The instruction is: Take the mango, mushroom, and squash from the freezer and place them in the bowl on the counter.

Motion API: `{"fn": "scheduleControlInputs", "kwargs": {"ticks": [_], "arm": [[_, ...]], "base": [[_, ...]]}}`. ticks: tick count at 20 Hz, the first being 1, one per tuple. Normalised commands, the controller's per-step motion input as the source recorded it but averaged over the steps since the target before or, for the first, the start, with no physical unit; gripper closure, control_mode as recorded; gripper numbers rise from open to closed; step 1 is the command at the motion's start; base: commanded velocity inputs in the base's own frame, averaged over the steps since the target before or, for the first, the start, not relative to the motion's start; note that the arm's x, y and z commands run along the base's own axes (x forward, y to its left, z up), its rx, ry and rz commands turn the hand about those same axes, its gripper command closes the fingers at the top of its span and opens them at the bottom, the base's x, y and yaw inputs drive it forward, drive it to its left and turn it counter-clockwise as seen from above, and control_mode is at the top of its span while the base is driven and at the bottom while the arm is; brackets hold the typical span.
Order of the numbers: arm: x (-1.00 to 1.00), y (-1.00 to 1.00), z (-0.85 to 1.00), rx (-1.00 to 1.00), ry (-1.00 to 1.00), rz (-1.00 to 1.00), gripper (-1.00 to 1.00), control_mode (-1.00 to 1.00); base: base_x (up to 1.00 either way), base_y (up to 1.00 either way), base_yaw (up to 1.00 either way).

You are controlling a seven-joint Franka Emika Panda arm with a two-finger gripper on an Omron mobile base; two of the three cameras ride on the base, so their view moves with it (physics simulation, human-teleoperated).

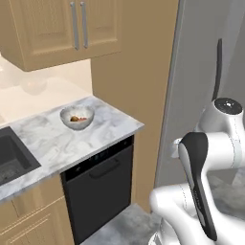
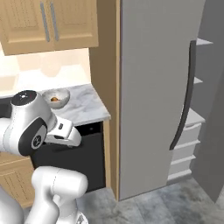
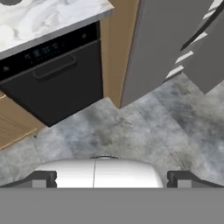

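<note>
Marble counter point(image 1: 57, 139), mottled silvery bowl point(image 1: 77, 117)

The counter point(image 1: 105, 125) looks like polished white marble veined grey, the bowl point(image 1: 76, 117) near its rear edge like mottled, marbled grey stone, the cabinets point(image 1: 52, 28) like light matt wood with brushed metal handles, and the freezer point(image 2: 148, 87) like smooth matt grey.
</note>
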Motion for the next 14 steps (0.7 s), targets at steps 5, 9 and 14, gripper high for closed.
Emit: {"fn": "scheduleControlInputs", "kwargs": {"ticks": [5, 9, 14], "arm": [[0.00, 0.00, 0.00, 0.00, 0.00, 0.00, -1.00, 1.00], [0.00, 0.00, 0.00, 0.00, 0.00, 0.00, -1.00, 1.00], [0.00, 0.00, 0.00, 0.00, 0.00, 0.00, -1.00, 1.00]], "base": [[0.00, -0.27, -0.08], [0.05, -0.32, 0.01], [0.13, -0.47, 0.05]]}}
